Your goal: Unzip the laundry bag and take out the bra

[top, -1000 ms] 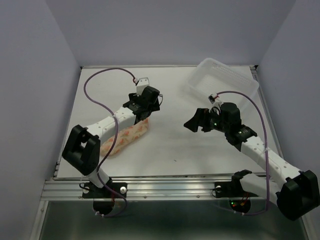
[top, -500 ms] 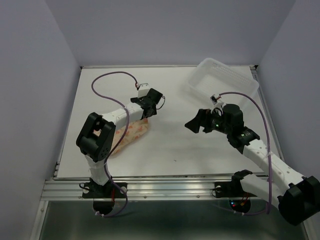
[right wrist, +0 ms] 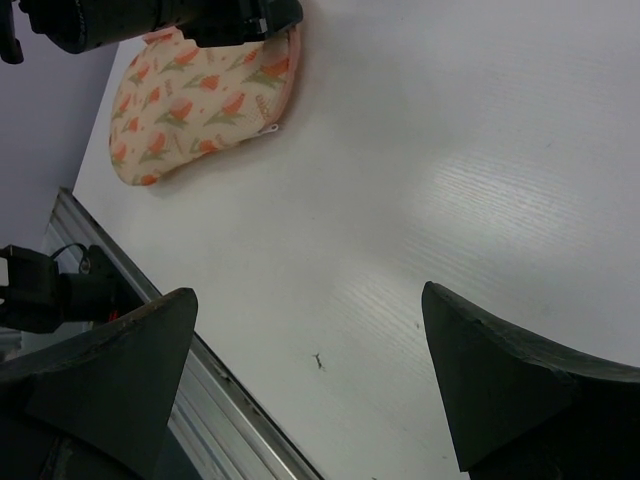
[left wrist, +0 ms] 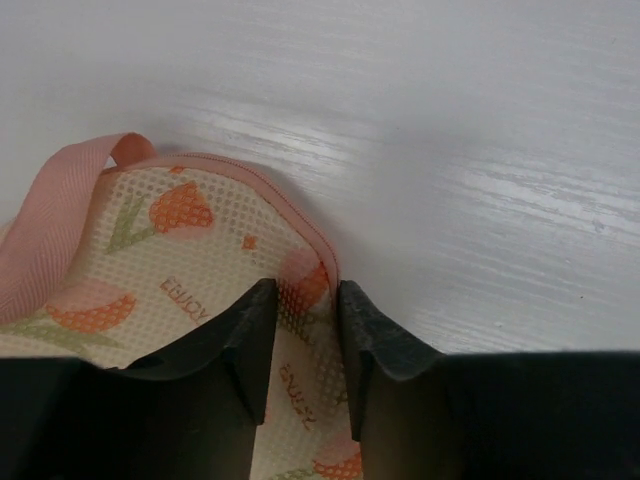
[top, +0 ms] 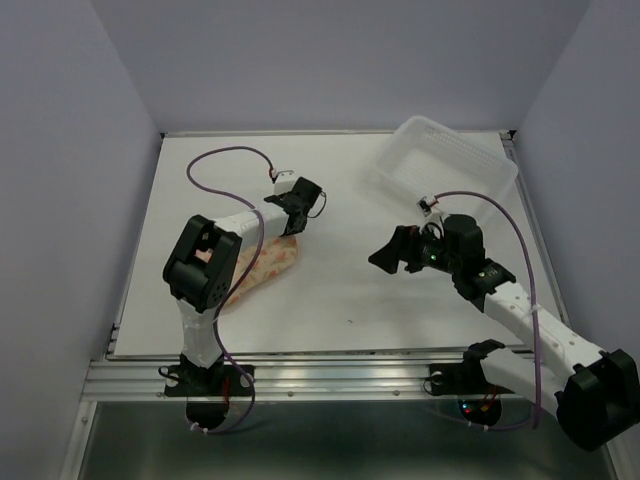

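Observation:
The laundry bag (top: 262, 266), cream-peach with orange and green print, lies flat and closed on the white table at left centre. My left gripper (top: 297, 212) is down on its far end. In the left wrist view the black jaws (left wrist: 305, 300) pinch the printed fabric (left wrist: 180, 270) just inside the pink zipper rim (left wrist: 310, 235), with the pink loop (left wrist: 60, 225) at left. My right gripper (top: 387, 254) hovers open over bare table to the right; its wrist view shows the bag (right wrist: 190, 100) far off and nothing between its fingers (right wrist: 308, 300). The bra is hidden.
A clear plastic tub (top: 445, 160) sits tilted at the back right of the table. The table's metal front rail (top: 320, 370) runs along the near edge. A small dark mark (right wrist: 318, 360) is on the table near the front.
The left arm folded up at the elbow, and its jaws narrowed from wide open onto the bag's far end. The right gripper drifted slightly nearer, still open.

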`<control>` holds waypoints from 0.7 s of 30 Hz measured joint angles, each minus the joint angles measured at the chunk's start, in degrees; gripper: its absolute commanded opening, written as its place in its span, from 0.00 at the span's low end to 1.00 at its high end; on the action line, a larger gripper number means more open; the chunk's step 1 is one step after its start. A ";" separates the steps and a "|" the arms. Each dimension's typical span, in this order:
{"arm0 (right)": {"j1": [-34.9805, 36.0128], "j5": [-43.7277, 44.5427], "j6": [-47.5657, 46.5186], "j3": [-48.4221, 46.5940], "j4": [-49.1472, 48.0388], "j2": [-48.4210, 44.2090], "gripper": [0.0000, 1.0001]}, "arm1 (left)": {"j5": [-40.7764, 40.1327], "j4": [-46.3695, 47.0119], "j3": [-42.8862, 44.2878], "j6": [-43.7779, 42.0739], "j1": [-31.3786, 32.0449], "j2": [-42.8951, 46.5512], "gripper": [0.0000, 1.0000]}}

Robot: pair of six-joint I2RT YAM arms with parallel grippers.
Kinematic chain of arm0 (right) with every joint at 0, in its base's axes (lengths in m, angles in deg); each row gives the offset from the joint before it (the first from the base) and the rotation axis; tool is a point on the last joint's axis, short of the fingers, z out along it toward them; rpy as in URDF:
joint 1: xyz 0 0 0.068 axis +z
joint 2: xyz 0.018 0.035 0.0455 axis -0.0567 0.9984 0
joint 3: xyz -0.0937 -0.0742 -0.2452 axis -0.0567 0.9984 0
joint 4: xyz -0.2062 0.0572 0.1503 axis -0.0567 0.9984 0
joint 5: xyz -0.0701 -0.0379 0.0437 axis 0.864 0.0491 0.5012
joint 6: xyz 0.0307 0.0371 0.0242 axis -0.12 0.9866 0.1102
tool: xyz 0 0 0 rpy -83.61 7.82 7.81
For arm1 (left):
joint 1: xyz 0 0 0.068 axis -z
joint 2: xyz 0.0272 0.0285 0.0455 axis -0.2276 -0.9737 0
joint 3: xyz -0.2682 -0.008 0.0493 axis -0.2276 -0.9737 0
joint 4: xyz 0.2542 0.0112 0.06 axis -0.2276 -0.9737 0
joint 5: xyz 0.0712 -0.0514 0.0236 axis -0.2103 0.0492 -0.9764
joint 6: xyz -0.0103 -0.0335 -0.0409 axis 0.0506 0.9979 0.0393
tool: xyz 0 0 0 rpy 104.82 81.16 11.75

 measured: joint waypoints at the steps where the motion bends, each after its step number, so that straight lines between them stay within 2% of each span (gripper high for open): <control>1: -0.02 -0.33 0.00 0.35 -0.61 0.02 1.00 | 0.11 0.17 0.00 -0.07 0.00 0.00 0.18; 2: -0.02 -0.59 -0.02 0.57 -1.03 0.02 1.00 | 0.33 0.37 0.00 -0.07 0.00 -0.02 0.01; 8: 0.07 -3.87 0.48 3.48 -9.94 0.04 1.00 | 2.43 0.98 -0.02 -1.11 0.20 0.50 0.00; 14: 3.87 -4.15 1.25 9.46 -23.43 2.93 1.00 | 9.75 2.60 -0.24 -1.97 1.05 6.25 0.00; 16: 5.44 -3.91 1.11 9.25 -26.18 6.27 0.95 | 12.61 3.61 -0.24 -2.01 1.14 8.81 0.00; 17: 6.49 -3.74 1.07 8.96 -28.02 8.72 0.85 | 13.60 4.00 -0.24 -2.01 1.14 9.53 0.00; 18: 7.10 -3.76 1.01 8.79 -29.03 10.14 0.80 | 14.95 4.68 -0.24 -2.01 1.27 10.56 0.00; 21: 9.05 -4.24 1.70 8.55 -34.69 17.16 0.72 | 17.07 5.55 -0.24 -2.03 1.51 12.26 0.00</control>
